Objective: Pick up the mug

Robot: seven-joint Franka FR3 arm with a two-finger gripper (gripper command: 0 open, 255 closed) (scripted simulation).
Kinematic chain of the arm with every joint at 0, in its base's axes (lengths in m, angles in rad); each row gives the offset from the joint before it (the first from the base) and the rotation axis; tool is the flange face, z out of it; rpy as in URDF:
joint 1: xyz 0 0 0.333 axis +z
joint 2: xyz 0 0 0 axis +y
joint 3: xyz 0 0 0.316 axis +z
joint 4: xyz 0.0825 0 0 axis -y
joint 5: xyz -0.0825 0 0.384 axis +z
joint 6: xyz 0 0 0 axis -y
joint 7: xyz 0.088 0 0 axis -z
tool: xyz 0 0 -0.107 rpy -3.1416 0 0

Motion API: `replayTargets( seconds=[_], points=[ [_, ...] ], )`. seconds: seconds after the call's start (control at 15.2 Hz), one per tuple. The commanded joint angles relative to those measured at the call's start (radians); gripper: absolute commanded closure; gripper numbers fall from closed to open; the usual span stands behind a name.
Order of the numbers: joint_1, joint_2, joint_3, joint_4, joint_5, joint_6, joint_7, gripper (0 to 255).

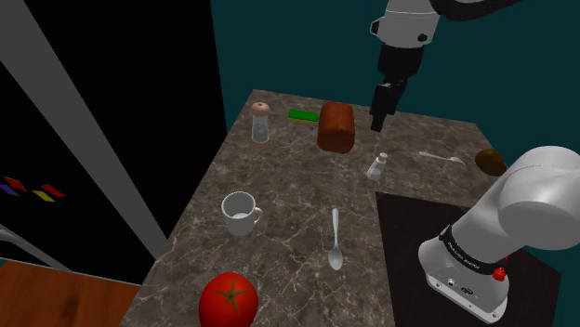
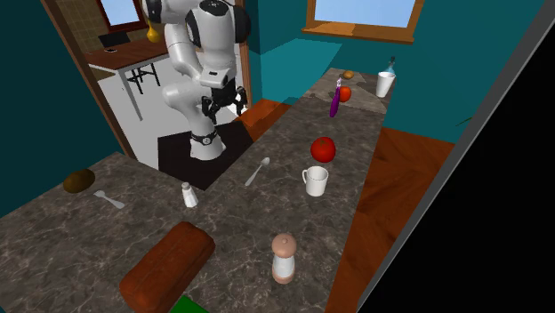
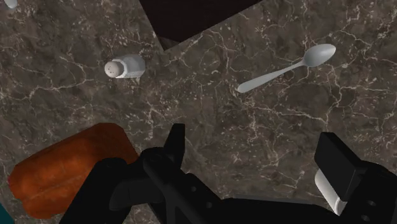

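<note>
**Pincer open and high, mug well apart**

The pincer (image 1: 379,116) hangs in the upper right of the shoulder view. Its fingers stand apart with nothing between them, over the far end of the dark marbled surface (image 1: 297,176). Near it on the surface are a brown bread loaf (image 1: 336,126) and a small white salt shaker (image 1: 376,167). A spoon (image 1: 336,240) lies lower in the frame.

The mug (image 1: 240,213) stands upright left of centre, well apart from the pincer, with a tomato (image 1: 229,299) below it. It is plain white and open-mouthed, and its handle is turned toward the lower right.

I judge it stiff and light, probably smooth-walled and so slippery. Pinching the rim wall, with one finger inside and away from the handle, looks soundest.
</note>
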Motion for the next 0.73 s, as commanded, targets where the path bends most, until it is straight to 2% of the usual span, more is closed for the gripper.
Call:
replayTargets(
  seconds=[0.0, 0.33, 0.66],
  points=[
    [0.012, 0.035, 0.030, -0.015, 0.023, 0.059, 0.031, 0],
    [0.034, 0.172, 0.104, -0.013, 0.062, 0.212, 0.104, 0],
    [0.047, 0.337, 0.177, 0.025, 0.072, 0.357, 0.181, 0]
  ],
)
